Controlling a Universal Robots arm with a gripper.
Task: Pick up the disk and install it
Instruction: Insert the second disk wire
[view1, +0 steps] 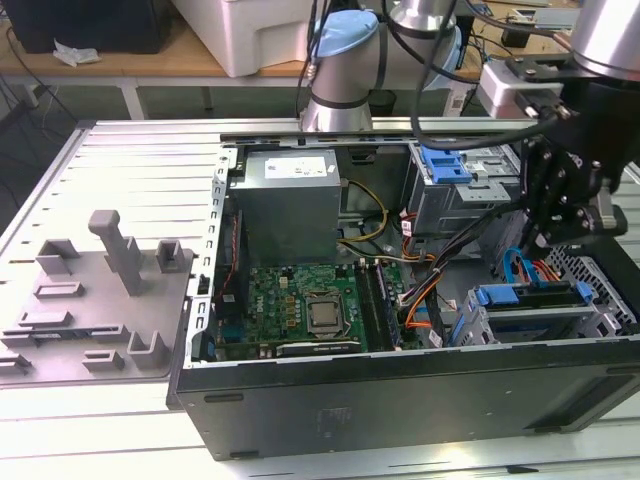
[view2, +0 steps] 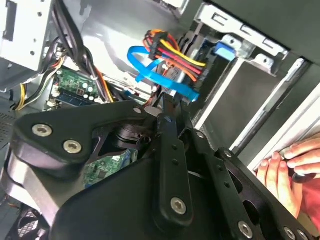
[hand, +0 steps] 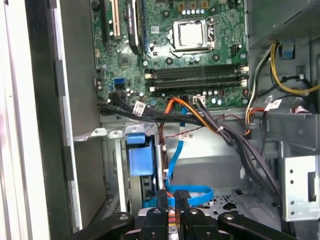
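Black metal first, since it sits closest to my cameras: the tool (hand: 172, 210) hangs inside the open computer case (view1: 400, 400), low over the drive cage at the exterior view's right; in both wrist views its fingers are drawn together, with nothing gripped between them that I can make out.

Just past the fingertips (view2: 167, 102) loops a flat blue cable (hand: 187, 192), with a bundle of red, yellow and orange wires beside it. Beyond the case, a person's hands show at the second wrist view's right edge.

The disk (view1: 530, 296) is not in the tool. In the exterior view its blue carrier and grey body lie level in the drive cage, just below the tool and apart from it. So I judge the pick-up and carry done, and the disk placed in its bay. Whether it is pushed fully home, latched or cabled I cannot tell from here, and that is what may be left.

Farther on lies the green motherboard (view1: 300, 300); behind it is the grey power supply (view1: 290, 200). Beyond the case wall a grey moulded fixture (view1: 100, 290) sits on the slatted counter (view1: 150, 160), well apart from the work.
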